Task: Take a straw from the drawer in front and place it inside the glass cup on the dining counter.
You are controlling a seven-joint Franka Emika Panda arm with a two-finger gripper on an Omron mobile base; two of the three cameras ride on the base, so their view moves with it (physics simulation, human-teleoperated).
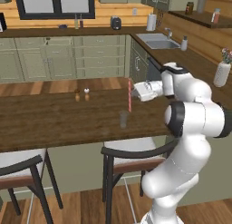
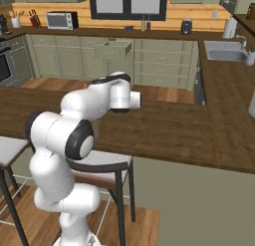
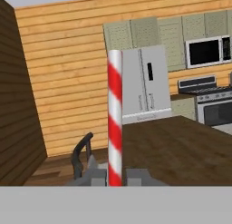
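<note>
Upright, one straw (image 1: pixel 129 95) sits clamped in the gripper (image 3: pixel 115 177) above one glass cup (image 1: pixel 123 119) (two shakers (image 1: pixel 82 95) nearby).

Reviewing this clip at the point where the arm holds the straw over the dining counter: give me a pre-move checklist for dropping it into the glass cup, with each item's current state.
1. Straw gripped: ok; in the hand view it rises from between the fingertips of the gripper.
2. Straw upright: ok; it stands near vertical in the left base view.
3. Glass cup upright on the dining counter: ok.
4. Straw tip above the cup's mouth: cannot tell; it looks slightly right of and behind the cup.
5. Two shakers clear of the path: ok; they stand well left of the cup.
6. Drawer shut: not ok; it stands open.
</note>
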